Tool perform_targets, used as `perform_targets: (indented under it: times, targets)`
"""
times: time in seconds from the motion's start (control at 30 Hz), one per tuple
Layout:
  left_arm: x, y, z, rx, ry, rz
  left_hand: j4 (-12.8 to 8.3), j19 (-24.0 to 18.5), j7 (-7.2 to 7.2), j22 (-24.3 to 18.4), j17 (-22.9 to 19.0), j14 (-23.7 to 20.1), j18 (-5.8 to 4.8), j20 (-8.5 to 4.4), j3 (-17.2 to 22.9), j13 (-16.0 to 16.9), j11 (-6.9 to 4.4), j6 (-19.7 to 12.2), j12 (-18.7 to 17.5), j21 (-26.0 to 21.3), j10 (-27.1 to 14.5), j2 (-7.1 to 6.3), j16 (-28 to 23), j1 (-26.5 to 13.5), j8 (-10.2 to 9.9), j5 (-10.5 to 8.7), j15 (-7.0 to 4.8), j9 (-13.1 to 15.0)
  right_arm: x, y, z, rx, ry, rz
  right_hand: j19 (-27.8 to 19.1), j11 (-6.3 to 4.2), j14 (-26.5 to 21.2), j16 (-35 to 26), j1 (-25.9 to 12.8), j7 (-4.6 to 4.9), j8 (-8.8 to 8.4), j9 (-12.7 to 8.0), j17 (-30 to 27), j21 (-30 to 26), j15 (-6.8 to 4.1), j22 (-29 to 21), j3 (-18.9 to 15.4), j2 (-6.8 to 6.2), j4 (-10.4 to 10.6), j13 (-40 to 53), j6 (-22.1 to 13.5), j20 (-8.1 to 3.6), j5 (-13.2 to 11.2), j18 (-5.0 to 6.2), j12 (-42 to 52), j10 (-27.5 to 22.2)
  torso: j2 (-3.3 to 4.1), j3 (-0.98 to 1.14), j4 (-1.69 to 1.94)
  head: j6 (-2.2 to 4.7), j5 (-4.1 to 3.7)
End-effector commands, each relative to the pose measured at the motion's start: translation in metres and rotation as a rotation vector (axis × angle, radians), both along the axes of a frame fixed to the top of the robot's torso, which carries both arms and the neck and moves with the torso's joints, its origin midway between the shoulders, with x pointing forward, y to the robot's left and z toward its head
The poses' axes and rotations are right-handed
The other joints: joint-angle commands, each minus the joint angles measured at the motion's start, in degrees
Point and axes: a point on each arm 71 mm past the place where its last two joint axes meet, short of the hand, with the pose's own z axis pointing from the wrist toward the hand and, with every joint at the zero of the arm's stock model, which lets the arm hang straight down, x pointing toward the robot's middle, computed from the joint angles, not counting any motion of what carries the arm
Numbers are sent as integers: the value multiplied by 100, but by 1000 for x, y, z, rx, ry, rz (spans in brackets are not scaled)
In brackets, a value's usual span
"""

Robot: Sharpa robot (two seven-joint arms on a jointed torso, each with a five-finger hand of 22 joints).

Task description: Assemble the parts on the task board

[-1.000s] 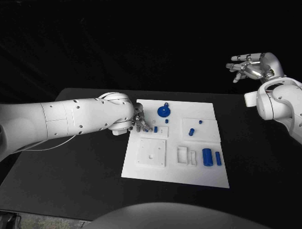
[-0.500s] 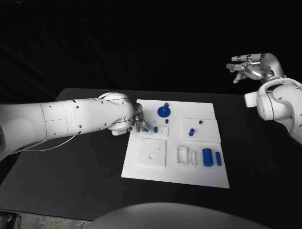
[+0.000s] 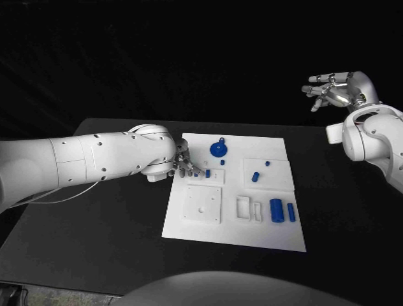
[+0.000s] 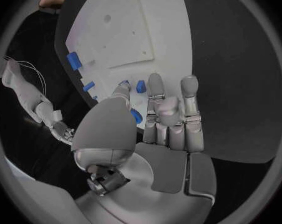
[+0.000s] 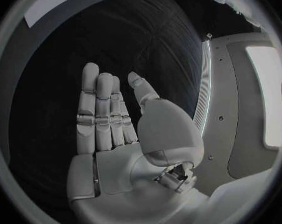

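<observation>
At the left edge of the flat white rectangular task board (image 3: 257, 236) on the black counter (image 3: 91, 248), your left robot hand (image 3: 185, 164) has fingertips around a small blue part (image 4: 136, 116); whether it grips, you cannot tell. Farther right, blue cylinders (image 3: 276, 210) lie flat. Your right robot hand (image 3: 338, 89) hovers raised, fingers close together, empty.

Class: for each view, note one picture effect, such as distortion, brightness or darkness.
Head view: the white task board stands out brightly against the black table. Left wrist view: fisheye bends the board's edges. Right wrist view: the right hand is evenly lit against dark.

White arms (image 3: 101, 159), silver fingers (image 4: 189, 92)
</observation>
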Motion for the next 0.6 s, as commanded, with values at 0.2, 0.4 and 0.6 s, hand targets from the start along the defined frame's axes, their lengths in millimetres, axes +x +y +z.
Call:
perform_targets:
  times: [0.2,0.4,0.6]
  targets:
    - [-3,2,11,-56,-16,28,-19,53,-17,89,0,-9,-36,0,17,1,21,-20,11,-41,7,97,-38,31,18,232,-4,-9,-1,-1,-1,-2,2,6,132,3,-27,-32,13,12,5,-3,-3,33,3,-4,10,9,13,-25,-40,24,-8,108,-50,42,-2,-1,2,34,-7]
    - [2,-6,30,-228,-62,58,-90,-127,133,49,-424,-324,-33,89,-27,-46,121,-308,-79,-197,-313,160,-403,49,-238,285,102,-395,-1,-1,-2,-2,5,4,145,5,-19,-27,2,13,3,-4,-1,42,2,-4,3,-1,19,-36,-65,22,4,111,-61,43,-2,1,-4,99,-5]
    - [10,-12,45,-416,-163,71,-422,-431,471,-258,-1171,-987,27,382,-204,-1215,477,-1039,-829,-875,-1009,447,-755,283,-106,637,416,-1754,-1,-2,-3,-1,7,2,145,26,-23,-26,-16,17,4,-3,2,41,14,-20,-1,-4,33,-146,-52,35,25,123,-222,50,1,7,-7,128,-3]
